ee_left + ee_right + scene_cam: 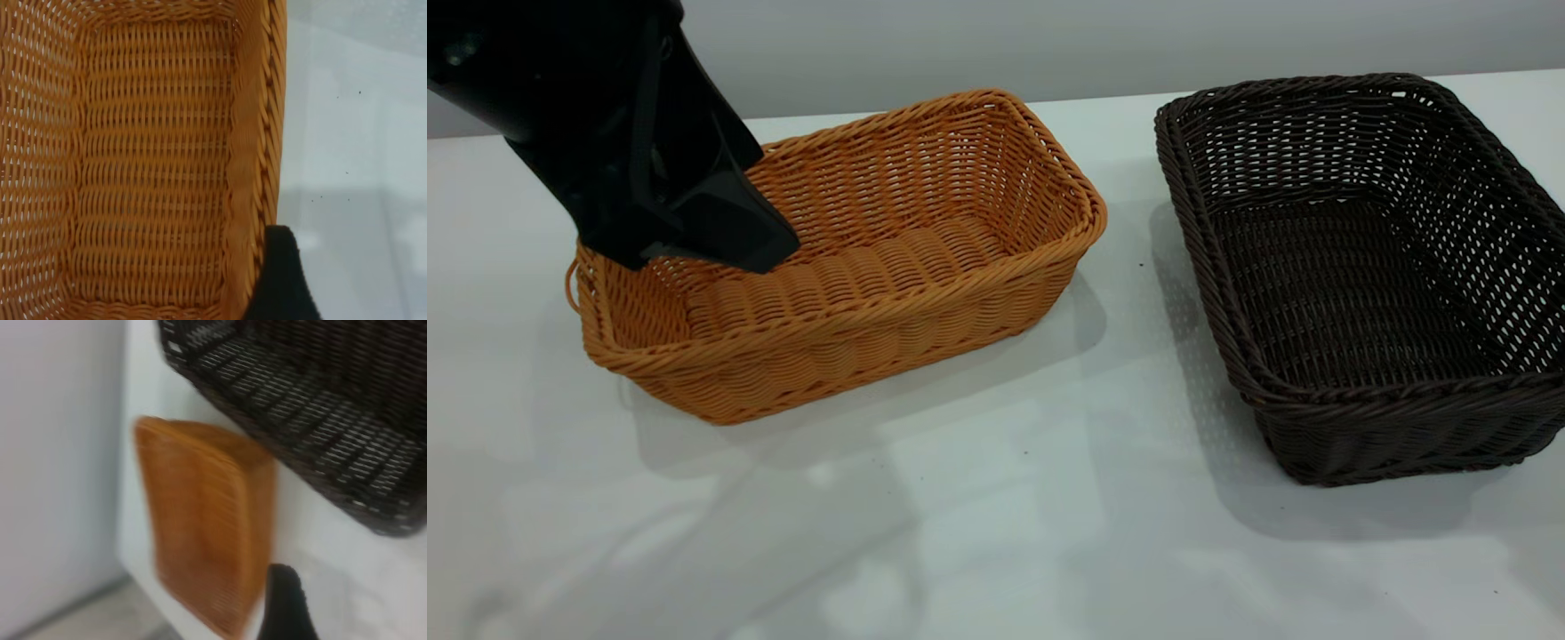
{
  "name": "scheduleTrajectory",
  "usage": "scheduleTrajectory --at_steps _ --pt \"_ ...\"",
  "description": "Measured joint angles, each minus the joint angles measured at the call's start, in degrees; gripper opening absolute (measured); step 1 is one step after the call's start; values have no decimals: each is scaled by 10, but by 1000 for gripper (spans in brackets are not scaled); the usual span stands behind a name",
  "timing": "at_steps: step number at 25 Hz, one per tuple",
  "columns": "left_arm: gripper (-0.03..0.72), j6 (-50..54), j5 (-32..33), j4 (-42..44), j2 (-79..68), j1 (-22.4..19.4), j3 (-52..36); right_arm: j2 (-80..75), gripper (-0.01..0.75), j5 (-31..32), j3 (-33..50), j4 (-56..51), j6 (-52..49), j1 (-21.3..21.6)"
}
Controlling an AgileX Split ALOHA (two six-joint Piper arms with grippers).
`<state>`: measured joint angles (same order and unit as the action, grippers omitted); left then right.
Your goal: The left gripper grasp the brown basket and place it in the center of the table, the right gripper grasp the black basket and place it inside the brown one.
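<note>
As the exterior view has it, my left gripper (pixel 725 236) hangs over the left end of the brown basket (pixel 889 293), both fingers still above it. Item: brown basket, upright on the table (pixel 996 533), left of centre, its long side turned slightly. Item: black basket (pixel 1360 284), upright, right of the brown one, apart from it. My right gripper does not show here.

Left wrist view: the brown basket's floor (pixel 153 167) fills the picture; one dark fingertip (pixel 280 280) sits just outside the braided rim, over bare table. I judge that the rim is still well below my fingers, so they are not pinching it yet.

Right wrist view: the black basket (pixel 320 407) is near, the brown one (pixel 200 520) beyond it, and one dark fingertip (pixel 283 607) of my right gripper shows; the other is hidden, so its state I cannot tell.

Step in hand, by my judgement: moving my right gripper to the black basket, my left waiting above the brown one. Next: a firm pinch on the rim, then a low carry to the table's centre.
</note>
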<state>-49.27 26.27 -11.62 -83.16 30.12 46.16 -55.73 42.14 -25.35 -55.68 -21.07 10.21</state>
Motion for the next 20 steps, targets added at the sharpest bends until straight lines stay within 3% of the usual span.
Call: scheduleTrajectory --at_steps 6,15,20 --pt "456 0 -11 -6 1 3 0 -65 442 9 0 0 16 -57" --pt "455 -1 -18 -4 1 22 0 -155 442 -157 0 -4 -128 -252" --pt "455 -1 -25 -4 1 22 0 -218 442 -202 -3 -8 -179 -289"
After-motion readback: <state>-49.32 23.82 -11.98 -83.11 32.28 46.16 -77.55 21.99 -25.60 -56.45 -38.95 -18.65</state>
